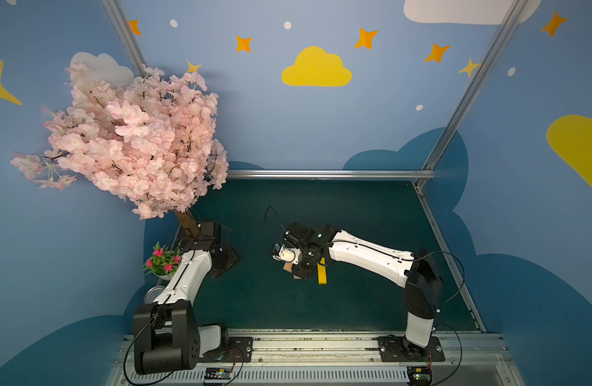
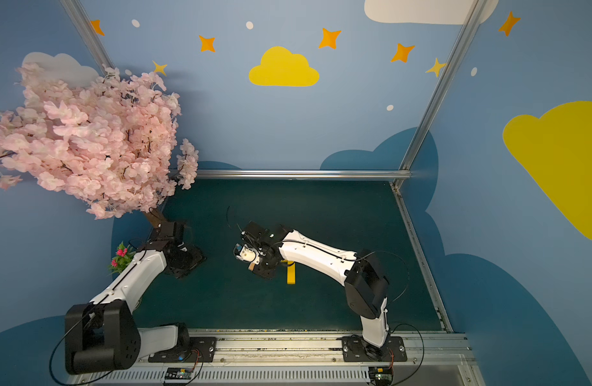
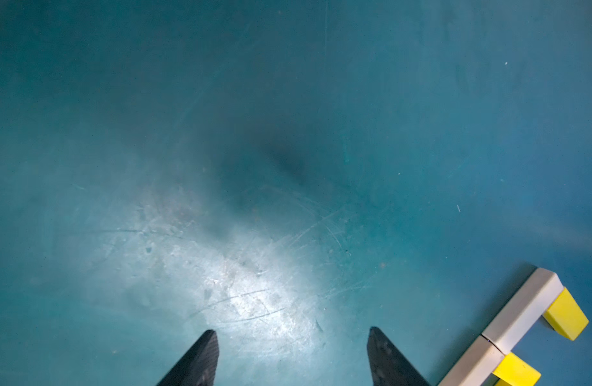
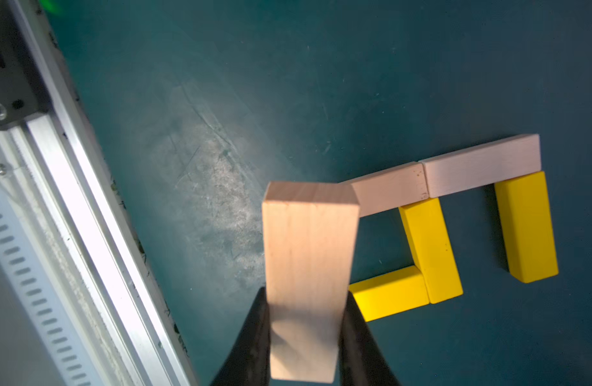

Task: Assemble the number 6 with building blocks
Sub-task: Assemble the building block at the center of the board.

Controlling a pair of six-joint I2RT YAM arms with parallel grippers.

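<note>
In the right wrist view my right gripper [image 4: 305,292] is shut on a tan building block [image 4: 308,267], held off the mat. Beside it lie two tan bars [image 4: 481,163] end to end. Two yellow bars [image 4: 430,250] stick out from their side, and a third yellow bar [image 4: 388,297] joins the nearer one at a right angle. In both top views the right gripper [image 1: 299,270] hides most of this figure; one yellow bar [image 1: 322,275] [image 2: 291,275] shows. My left gripper [image 3: 291,331] is open over bare mat, with the blocks [image 3: 522,307] off to one side.
A pink blossom tree [image 1: 130,140] stands at the back left, its trunk beside the left arm [image 1: 187,274]. A small pot of pink flowers [image 1: 162,262] sits at the left edge. An aluminium rail [image 1: 304,347] [image 4: 70,200] runs along the mat's front edge.
</note>
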